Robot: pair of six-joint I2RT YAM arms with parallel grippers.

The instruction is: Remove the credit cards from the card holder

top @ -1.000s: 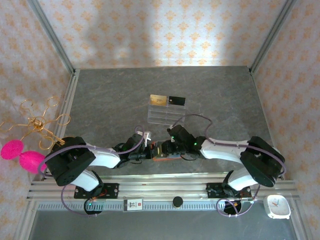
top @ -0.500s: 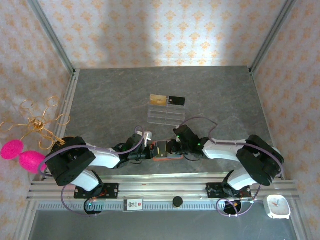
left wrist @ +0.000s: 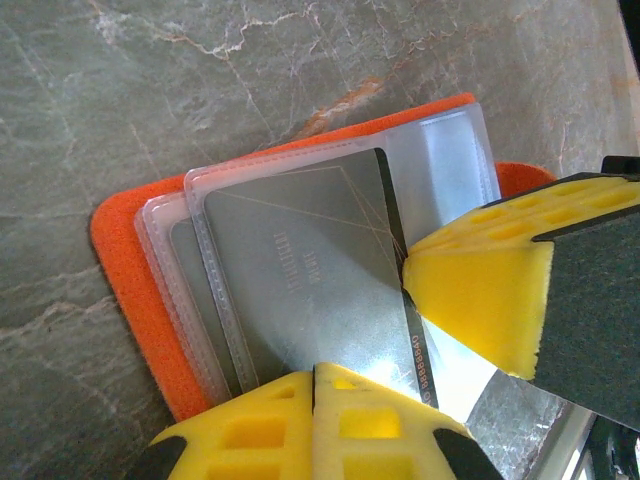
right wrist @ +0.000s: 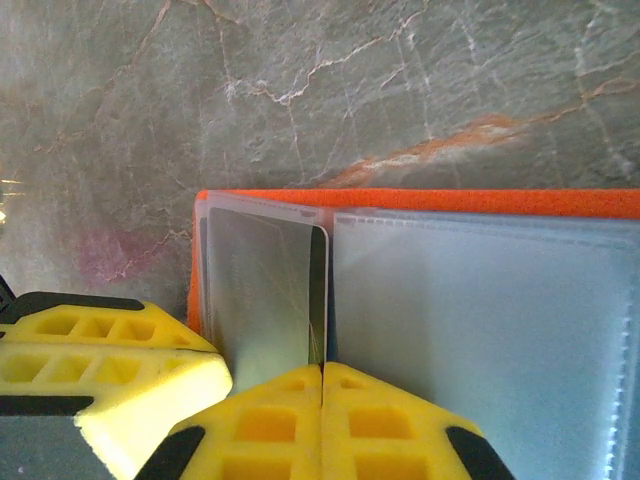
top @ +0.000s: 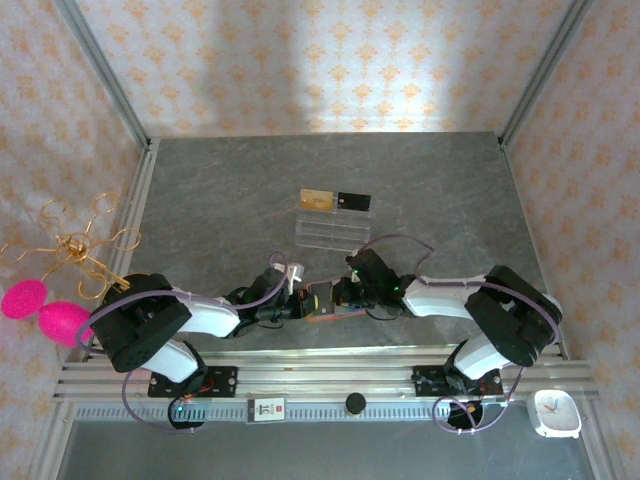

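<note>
The orange card holder (top: 322,302) lies open near the front edge between both grippers, its clear sleeves (left wrist: 215,290) facing up. A silvery credit card (left wrist: 300,270) with a dark stripe sticks partly out of a sleeve. My left gripper (left wrist: 316,372) is shut at the holder's left end, on the sleeve edge. My right gripper (right wrist: 322,368) is shut with the card's edge (right wrist: 318,300) running into its seam. One of its fingers (left wrist: 480,285) shows beside the card. A gold card (top: 318,199) and a black card (top: 353,201) rest on the rack behind.
A clear acrylic rack (top: 335,228) stands mid-table behind the holder. A gold wire stand (top: 78,245) with pink balls (top: 45,310) sits outside the left rail. A white clock (top: 555,412) lies at the front right. Metal frame posts border the table.
My right gripper's jaws have closed on the card's edge and the right arm has shifted slightly. The left gripper has stayed shut in place.
</note>
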